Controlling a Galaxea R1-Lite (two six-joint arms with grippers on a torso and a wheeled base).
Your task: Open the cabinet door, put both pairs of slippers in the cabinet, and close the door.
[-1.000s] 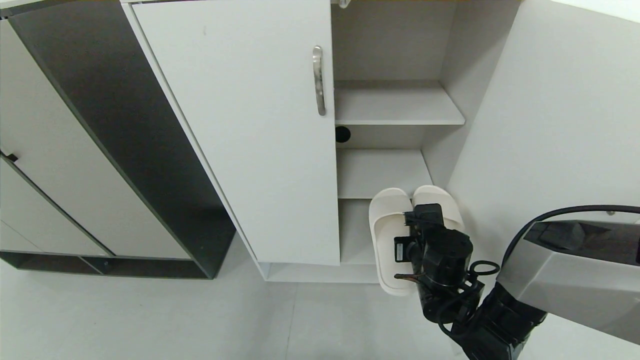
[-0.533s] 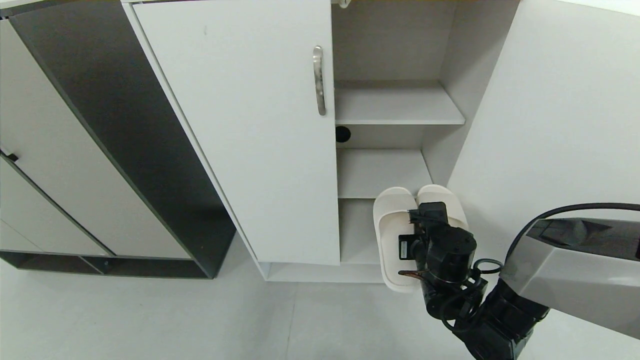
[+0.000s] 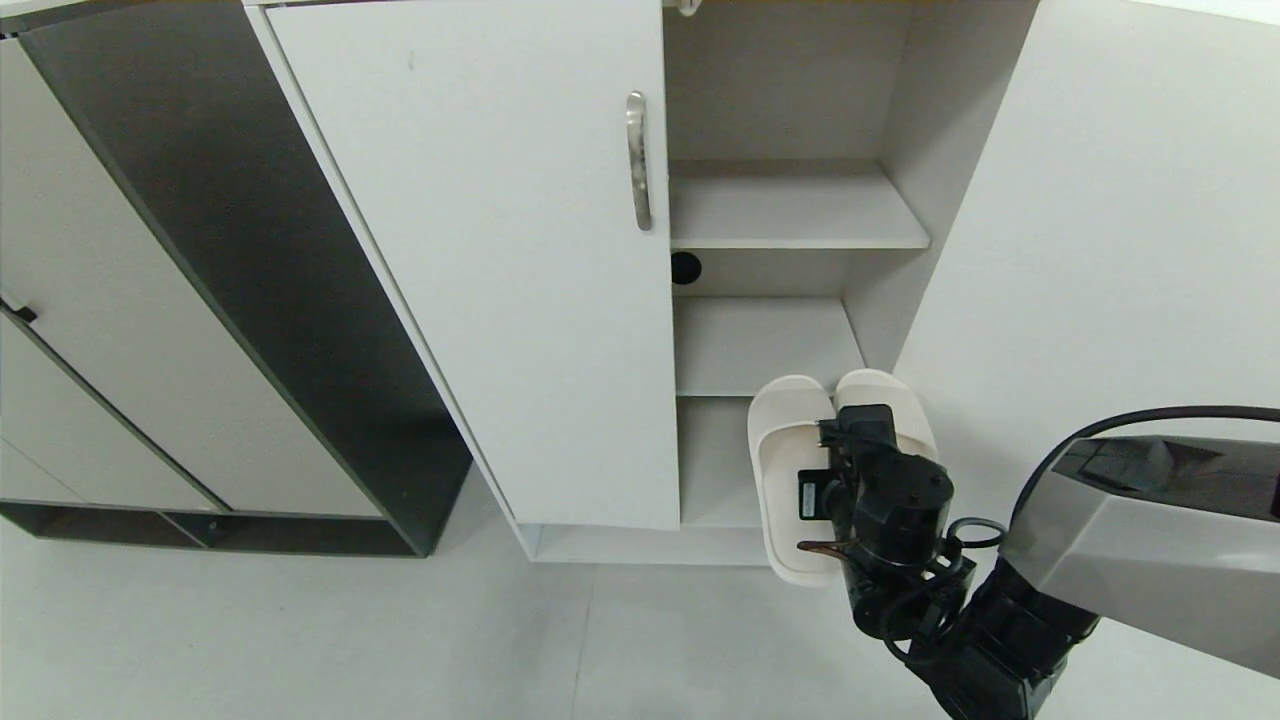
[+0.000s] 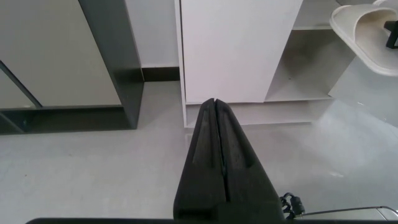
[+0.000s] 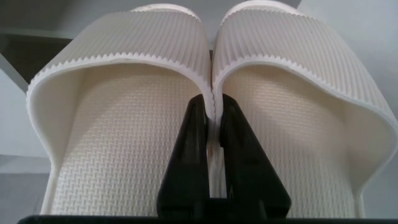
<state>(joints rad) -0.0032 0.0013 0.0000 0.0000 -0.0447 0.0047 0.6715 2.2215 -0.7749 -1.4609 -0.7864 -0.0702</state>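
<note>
At nine o'clock in the head view stands a neighbouring unit with a dark side panel [image 3: 250,300] and pale fronts, on a grey floor [image 3: 300,630]. The left pincer [image 4: 215,106] hangs low over that floor in front of the cabinet, its two black fingers pressed flat together with nothing between them. Toward eleven o'clock is the cabinet's left door [image 3: 480,280], shut, with an upright metal handle [image 3: 637,160] at its three o'clock edge. Past the handle, around one o'clock, the cabinet's right half is open, showing an upper shelf [image 3: 790,205], a middle shelf [image 3: 765,345] with a small black round hole [image 3: 685,268] in the back wall between them, and a bottom bay [image 3: 715,465]. At about four o'clock the pair of cream slippers [image 3: 790,440] is held side by side in front of that bottom bay, toes toward the cabinet just under the middle shelf's front edge, heels out over the floor. The right pincer [image 3: 850,430] clamps the two slippers' inner edges together between its fingers [image 5: 193,143], as the right wrist view shows close up. At two to three o'clock the right door [image 3: 1080,250] stands swung wide open.
</note>
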